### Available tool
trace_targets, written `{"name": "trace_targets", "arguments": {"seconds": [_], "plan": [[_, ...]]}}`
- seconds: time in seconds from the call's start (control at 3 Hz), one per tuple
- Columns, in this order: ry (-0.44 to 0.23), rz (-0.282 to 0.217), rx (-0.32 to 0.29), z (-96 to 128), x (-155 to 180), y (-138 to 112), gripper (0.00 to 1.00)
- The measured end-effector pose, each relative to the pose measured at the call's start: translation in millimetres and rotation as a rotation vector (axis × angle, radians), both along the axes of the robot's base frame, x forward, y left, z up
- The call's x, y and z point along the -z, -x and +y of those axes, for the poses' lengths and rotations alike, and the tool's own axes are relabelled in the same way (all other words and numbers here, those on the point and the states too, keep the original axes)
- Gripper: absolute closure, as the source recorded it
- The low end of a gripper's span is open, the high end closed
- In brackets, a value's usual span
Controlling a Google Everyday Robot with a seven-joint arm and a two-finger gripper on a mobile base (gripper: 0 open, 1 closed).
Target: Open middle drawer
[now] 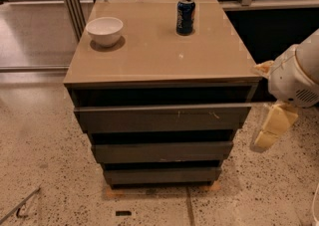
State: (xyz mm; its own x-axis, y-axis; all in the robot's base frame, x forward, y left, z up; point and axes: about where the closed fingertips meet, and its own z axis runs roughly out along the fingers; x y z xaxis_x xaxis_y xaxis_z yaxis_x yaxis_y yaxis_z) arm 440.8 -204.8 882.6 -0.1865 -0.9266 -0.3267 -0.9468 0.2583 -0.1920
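The middle drawer [162,151] is the second of three dark grey-brown fronts of the tan-topped cabinet [159,56]. It sits between the top front [162,119], which has pale scratches, and the bottom front [162,175]. All three fronts look pushed in, stepped back one under the other. My gripper [269,129], pale yellow under a white arm housing [296,78], hangs to the right of the cabinet. It is level with the top and middle fronts and touches nothing.
A white bowl [104,31] and a blue soda can [185,16] stand on the cabinet top. Metal frame legs [70,6] and a dark shelf unit are behind. A thin metal piece [20,207] lies on the speckled floor at the lower left.
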Motion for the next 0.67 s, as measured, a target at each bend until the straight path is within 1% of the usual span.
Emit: {"name": "trace_targets", "arguments": {"seconds": [0.33, 0.67], "plan": [[-0.110, 0.032, -0.017, 13.3, 65.5, -7.9, 0.00], [-0.110, 0.032, -0.017, 13.3, 65.5, -7.9, 0.00]]}}
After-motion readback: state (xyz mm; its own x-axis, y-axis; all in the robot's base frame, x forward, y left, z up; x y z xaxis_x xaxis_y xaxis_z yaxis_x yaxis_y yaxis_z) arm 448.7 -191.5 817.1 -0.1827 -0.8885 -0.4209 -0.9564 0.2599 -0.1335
